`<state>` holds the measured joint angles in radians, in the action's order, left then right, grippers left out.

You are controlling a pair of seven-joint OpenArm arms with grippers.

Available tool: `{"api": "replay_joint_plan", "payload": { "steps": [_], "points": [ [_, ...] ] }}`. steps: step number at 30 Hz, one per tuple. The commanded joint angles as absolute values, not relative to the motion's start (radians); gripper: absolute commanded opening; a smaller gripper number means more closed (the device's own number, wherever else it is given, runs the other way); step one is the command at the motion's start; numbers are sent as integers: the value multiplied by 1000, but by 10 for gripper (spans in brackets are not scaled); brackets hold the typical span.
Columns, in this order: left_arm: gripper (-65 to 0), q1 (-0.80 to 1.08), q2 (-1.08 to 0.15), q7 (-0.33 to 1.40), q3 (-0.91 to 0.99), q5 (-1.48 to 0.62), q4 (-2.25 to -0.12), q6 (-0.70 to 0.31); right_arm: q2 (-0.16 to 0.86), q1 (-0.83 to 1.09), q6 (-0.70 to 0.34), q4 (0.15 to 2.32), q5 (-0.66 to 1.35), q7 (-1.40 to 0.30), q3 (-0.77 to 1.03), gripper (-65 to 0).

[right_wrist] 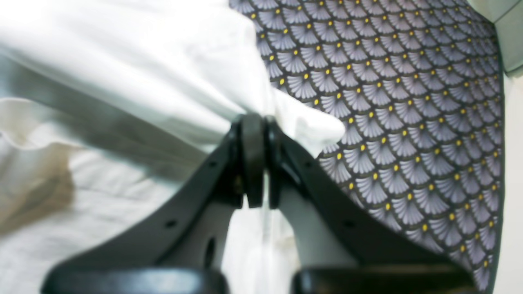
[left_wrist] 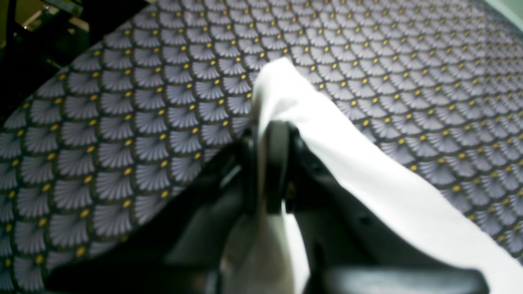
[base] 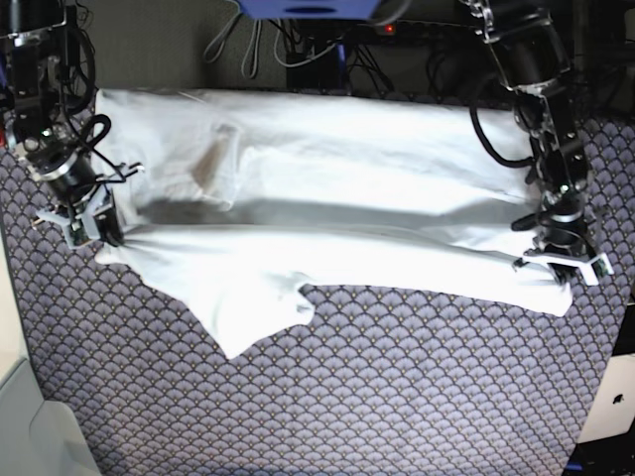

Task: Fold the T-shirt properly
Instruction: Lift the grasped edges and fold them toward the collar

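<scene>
The white T-shirt (base: pixel 317 208) lies spread across the patterned table, a sleeve (base: pixel 260 317) hanging toward the front. My left gripper (base: pixel 558 270) is at the shirt's right edge, shut on a pinch of its cloth (left_wrist: pixel 286 102); in the left wrist view the gripper (left_wrist: pixel 267 163) holds the fabric lifted off the table. At the shirt's left edge my right gripper (base: pixel 99 230) is shut on the cloth too. The right wrist view has that gripper (right_wrist: pixel 257 159) clamping a bunched corner (right_wrist: pixel 310 122), with the stretched shirt (right_wrist: pixel 122 73) running off to the left.
A tablecloth (base: pixel 397 397) with a grey fan pattern and yellow dots covers the table. Cables and dark equipment (base: pixel 327 50) sit behind the far edge. A pale surface (base: pixel 30 426) borders the table at the front left.
</scene>
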<state>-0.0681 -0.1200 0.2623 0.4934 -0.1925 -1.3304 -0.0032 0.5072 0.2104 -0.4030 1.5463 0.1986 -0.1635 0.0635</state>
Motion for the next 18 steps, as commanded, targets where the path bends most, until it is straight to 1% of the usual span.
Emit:
{"api": "replay_joint_plan", "payload": {
  "steps": [1,5,8,11,18],
  "points": [
    [-646,-77,-124,240,493,-194,-1363,-12,529,202,-392,1570,206,-137,88,-650],
    [-646,-39,-110,240,493,-194,-1399,-12,529,245,-403,1603,211,-134,137,-650],
    [-646,-24,-110,240,493,-194,-1391,-12,524,268,-476,1621,209,-139,182,-650],
    [-646,7,-111,240,493,-194,-1399,-12,522,306,-516,1627,211,-139,214,-650],
    [-646,44,-116,240,493,-193,-1400,-12,524,354,-532,1627,211,-130,216,-650]
  ]
}}
